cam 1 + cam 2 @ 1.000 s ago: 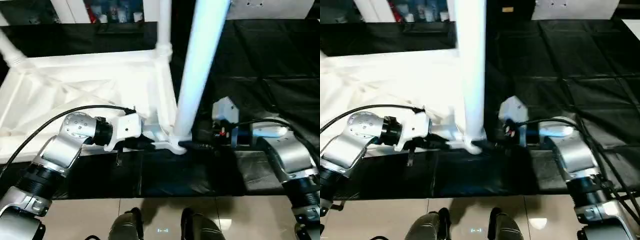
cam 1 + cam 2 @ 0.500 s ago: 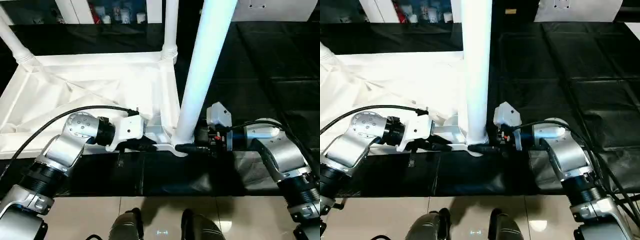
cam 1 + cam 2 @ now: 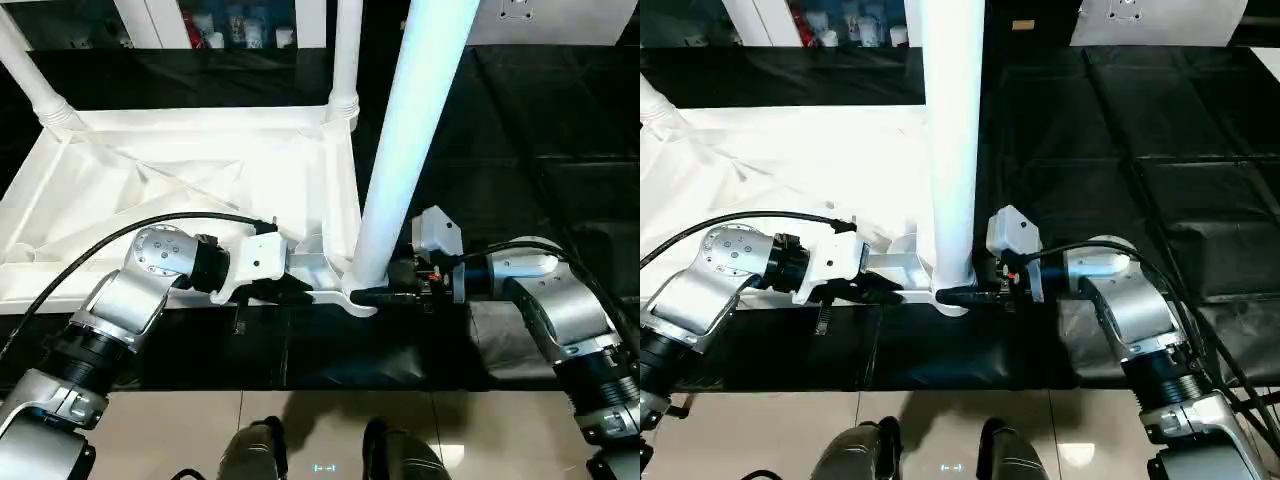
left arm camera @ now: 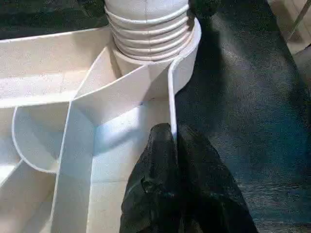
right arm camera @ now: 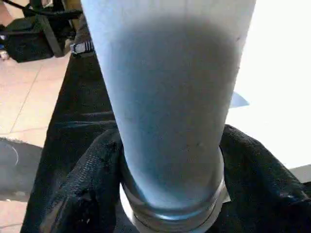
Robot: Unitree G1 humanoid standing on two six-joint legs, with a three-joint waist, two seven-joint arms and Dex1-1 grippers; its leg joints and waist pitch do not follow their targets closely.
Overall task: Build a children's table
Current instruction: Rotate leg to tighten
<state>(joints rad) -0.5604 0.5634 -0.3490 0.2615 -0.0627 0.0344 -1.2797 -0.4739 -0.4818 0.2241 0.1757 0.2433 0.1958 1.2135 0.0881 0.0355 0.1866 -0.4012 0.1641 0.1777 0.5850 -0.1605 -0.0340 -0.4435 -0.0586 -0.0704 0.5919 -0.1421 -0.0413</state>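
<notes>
We see the table top [image 3: 180,190] lying underside up on the black mat [image 3: 560,120], its ribs and corner sockets showing. At the corner nearest our two claws, a leg [image 3: 400,150] stands upright in its round socket [image 4: 150,34], the threaded rings at its base visible in the left wrist view.

The right gripper [image 3: 385,295] reaches in from the right, and its black fingers [image 5: 82,189] wrap both sides of the leg's base just above the socket, clasped around it; the leg sits squarely between them.

The left gripper [image 4: 172,145] comes in from the opposite side. Its fingers are pressed together on the thin white rim [image 4: 171,102] of the table top, just short of the socket, which lies straight ahead of the fingertips. A rib [image 4: 73,155] runs alongside the claw, on the table's inner side.

Farther from both claws, two more legs rise from the far corners: one [image 3: 345,60] beyond the gripped leg and one [image 3: 30,80] well off to the left.

Beyond the table stands a cabinet [image 3: 240,20] with small items on a shelf; any labels there are too small for us to read. We can make out no writing on the table or the arms.
</notes>
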